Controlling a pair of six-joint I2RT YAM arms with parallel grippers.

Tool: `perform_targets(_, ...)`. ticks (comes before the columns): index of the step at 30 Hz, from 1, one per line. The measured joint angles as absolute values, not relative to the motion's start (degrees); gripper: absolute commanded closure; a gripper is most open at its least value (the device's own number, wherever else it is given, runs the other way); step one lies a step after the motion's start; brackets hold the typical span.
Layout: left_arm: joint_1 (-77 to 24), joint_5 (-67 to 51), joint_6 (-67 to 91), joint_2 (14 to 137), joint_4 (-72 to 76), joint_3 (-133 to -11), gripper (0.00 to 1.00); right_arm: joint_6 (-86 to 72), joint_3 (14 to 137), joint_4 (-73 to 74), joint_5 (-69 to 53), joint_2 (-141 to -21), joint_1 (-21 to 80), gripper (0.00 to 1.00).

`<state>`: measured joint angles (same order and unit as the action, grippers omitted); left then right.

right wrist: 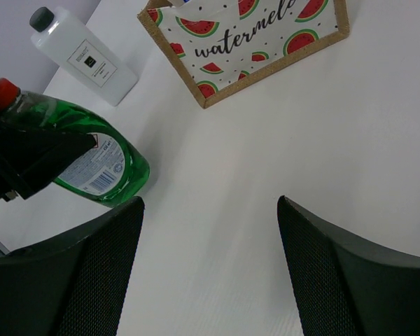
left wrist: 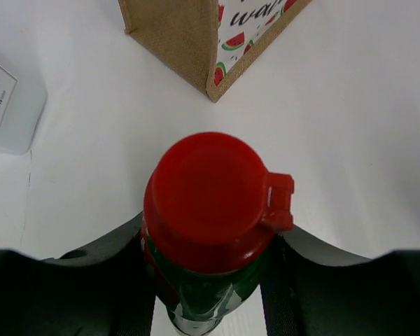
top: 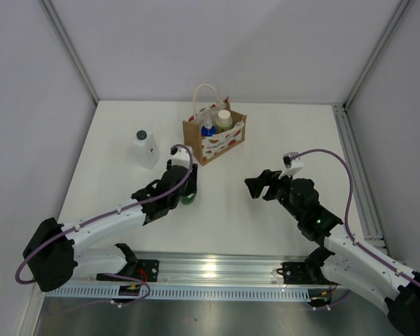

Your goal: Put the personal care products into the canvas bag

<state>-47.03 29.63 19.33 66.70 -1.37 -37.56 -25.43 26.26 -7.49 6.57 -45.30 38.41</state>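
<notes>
My left gripper is shut on the dark green bottle with the red cap, gripping its neck just below the cap. The bottle is tilted, with its base low near the table; I cannot tell if it touches. The canvas bag stands just beyond it, and it also shows in the left wrist view. The blue bottle and the beige bottle with the white cap stand inside the bag. The translucent white bottle with the black cap stands left of the bag. My right gripper is open and empty.
The white table is enclosed by white walls on three sides. A metal rail holding the arm bases runs along the near edge. The bag's rope handle loops up above its opening.
</notes>
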Motion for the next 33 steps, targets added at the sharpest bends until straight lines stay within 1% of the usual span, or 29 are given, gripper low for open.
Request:
perform_targets(8,-46.98,31.14,16.95,66.30,-4.89,-46.65,0.99,-25.45,26.26,-7.49,6.55,-45.30,38.46,0.20)
perform_targets(16,-43.31,31.29,13.06,69.06,-7.20,-61.12,1.00,-25.47,26.26,-7.49,6.31,-45.19,38.48,0.20)
perform_targets(22,-39.72,29.30,8.14,74.83,-6.11,-72.90,0.99,-25.87,26.26,-7.49,5.69,-44.86,38.48,0.20)
perform_targets(26,-35.88,24.56,6.70,79.59,-4.93,-78.81,1.00,-25.93,26.26,-7.51,5.52,-44.75,38.52,0.20)
perform_targets(30,-32.40,20.36,5.21,87.22,-5.17,-86.72,1.00,-26.09,26.26,-7.53,5.23,-44.75,38.52,0.20)
perform_targets(33,-30.96,17.78,2.48,91.70,-3.68,-89.10,1.00,-26.22,26.26,-7.53,5.02,-44.75,38.52,0.20)
